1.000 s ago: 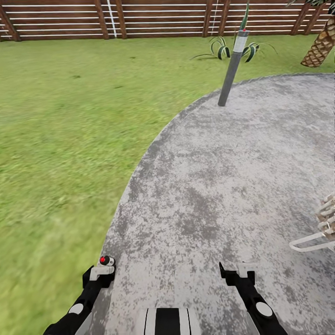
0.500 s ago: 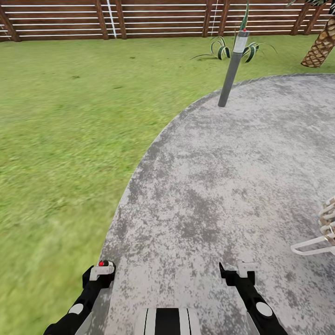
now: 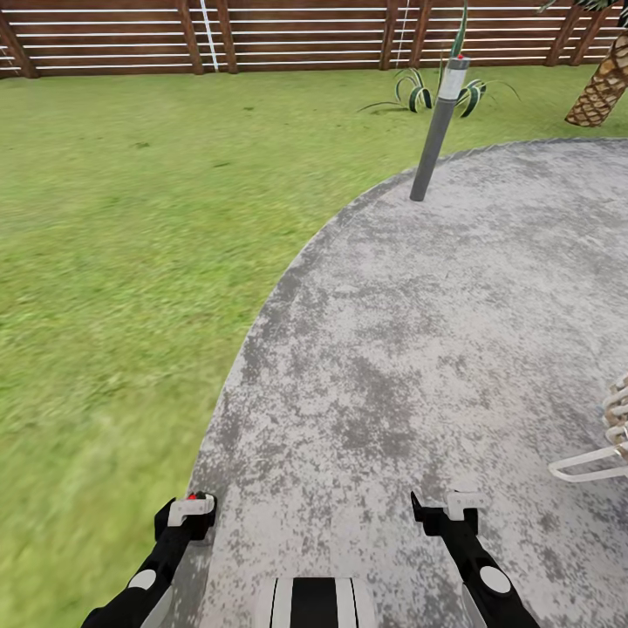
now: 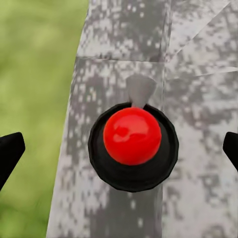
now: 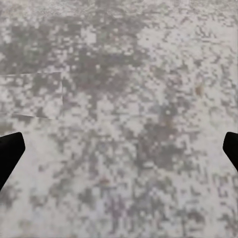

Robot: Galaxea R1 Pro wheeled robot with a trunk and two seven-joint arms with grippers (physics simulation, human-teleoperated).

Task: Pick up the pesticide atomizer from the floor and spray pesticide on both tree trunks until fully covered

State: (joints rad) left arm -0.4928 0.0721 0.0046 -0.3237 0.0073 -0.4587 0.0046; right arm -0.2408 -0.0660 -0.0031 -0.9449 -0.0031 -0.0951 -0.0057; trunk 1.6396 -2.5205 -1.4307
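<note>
The head camera looks down over a mottled grey-and-white paved patio [image 3: 419, 349] whose curved edge meets a wide green lawn [image 3: 113, 218] on the robot's left. A brown horizontal-slat wooden fence [image 3: 288, 35] closes off the far side of the lawn.

The black left gripper [image 3: 192, 510] hangs low at the patio's curved edge. Directly beneath it, a speck of red marks the small near-black pesticide atomizer with a round red top [image 4: 132, 145]. In the left wrist view the bottle stands upright on the paving, seen from straight above, centred between the two black fingertips [image 4: 10, 153]. The fingers are spread wide, well clear of the bottle on both sides, and grip nothing. The grass edge lies just beyond one finger.

The black right gripper [image 3: 445, 513] hangs over bare paving, well apart from the left one. In its wrist view the two dark fingertips [image 5: 11, 151] sit at opposite edges, wide apart, with only speckled paving between them.

Far ahead of the fingers, a slim grey bollard with a pale band and a red dot on top [image 3: 436, 131] stands at the patio's rim. A spiky green plant [image 3: 414, 87] grows just behind it, and a scaly palm trunk [image 3: 602, 83] leans beyond the patio on the robot's right. Part of a pale wire-framed object [image 3: 602, 445] sits on the paving off to the right of the right gripper.
</note>
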